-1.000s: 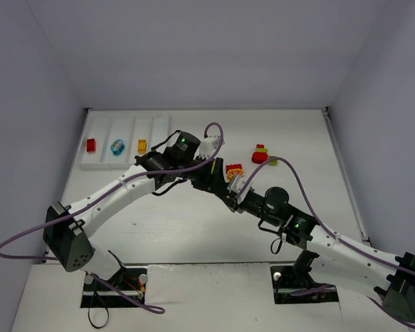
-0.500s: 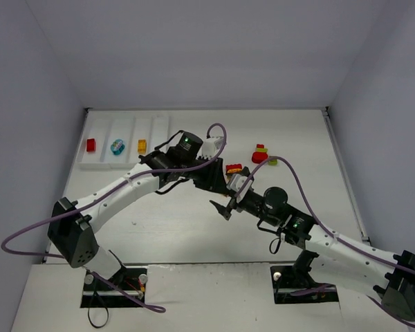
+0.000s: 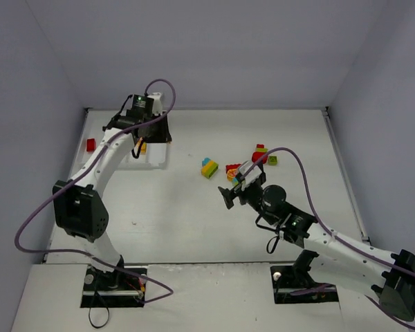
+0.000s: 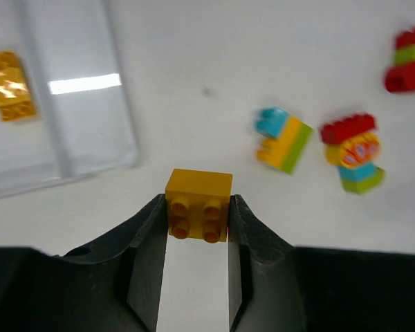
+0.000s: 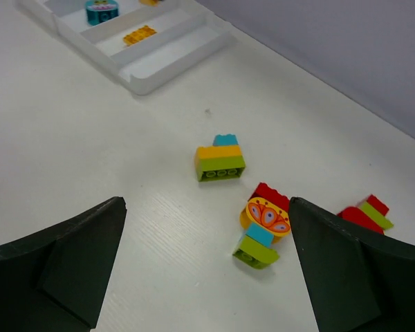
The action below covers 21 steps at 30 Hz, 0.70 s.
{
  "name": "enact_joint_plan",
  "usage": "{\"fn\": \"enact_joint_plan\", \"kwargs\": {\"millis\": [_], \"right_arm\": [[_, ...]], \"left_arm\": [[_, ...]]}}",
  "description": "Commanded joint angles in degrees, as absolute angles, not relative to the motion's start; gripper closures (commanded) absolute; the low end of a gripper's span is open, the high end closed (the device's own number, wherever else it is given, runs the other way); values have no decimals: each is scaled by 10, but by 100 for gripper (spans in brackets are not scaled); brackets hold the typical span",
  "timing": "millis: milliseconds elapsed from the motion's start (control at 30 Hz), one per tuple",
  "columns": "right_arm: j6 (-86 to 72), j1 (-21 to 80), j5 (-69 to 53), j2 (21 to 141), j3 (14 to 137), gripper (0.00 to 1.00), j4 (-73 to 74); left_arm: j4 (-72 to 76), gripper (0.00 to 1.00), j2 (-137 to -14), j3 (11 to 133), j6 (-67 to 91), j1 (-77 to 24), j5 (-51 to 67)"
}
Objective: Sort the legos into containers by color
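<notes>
White matte table, pale grey walls.
Left gripper clamped on yellow brick; right gripper jaws wide apart.

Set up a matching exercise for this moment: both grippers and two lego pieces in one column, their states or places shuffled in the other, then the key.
Column one
1. left gripper
2. right gripper
3. cyan-yellow-green clump
4. long yellow brick

Column two
A. lying in a compartment of the white tray
B. open, holding nothing
C. shut on a square yellow brick
D. loose on the table, outside the tray

Pairs: 1-C, 2-B, 3-D, 4-A
</notes>
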<state>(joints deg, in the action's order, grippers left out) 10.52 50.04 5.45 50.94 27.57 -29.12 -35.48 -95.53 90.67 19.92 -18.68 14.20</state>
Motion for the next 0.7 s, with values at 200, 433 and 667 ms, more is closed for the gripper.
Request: {"fn": "enact_joint_plan", "kwargs": {"millis": [200, 433, 667], "right_arm": [[-63, 415, 142, 570, 340, 0, -272], [-76, 401, 103, 605, 349, 0, -252], [-77, 401, 92, 622, 346, 0, -250]], "left_arm": [[-338, 100, -1112, 1019, 137, -87, -52], [-295, 99, -1201, 1098, 133, -49, -65], [-243, 88, -1270, 1154, 121, -37, -76]]}}
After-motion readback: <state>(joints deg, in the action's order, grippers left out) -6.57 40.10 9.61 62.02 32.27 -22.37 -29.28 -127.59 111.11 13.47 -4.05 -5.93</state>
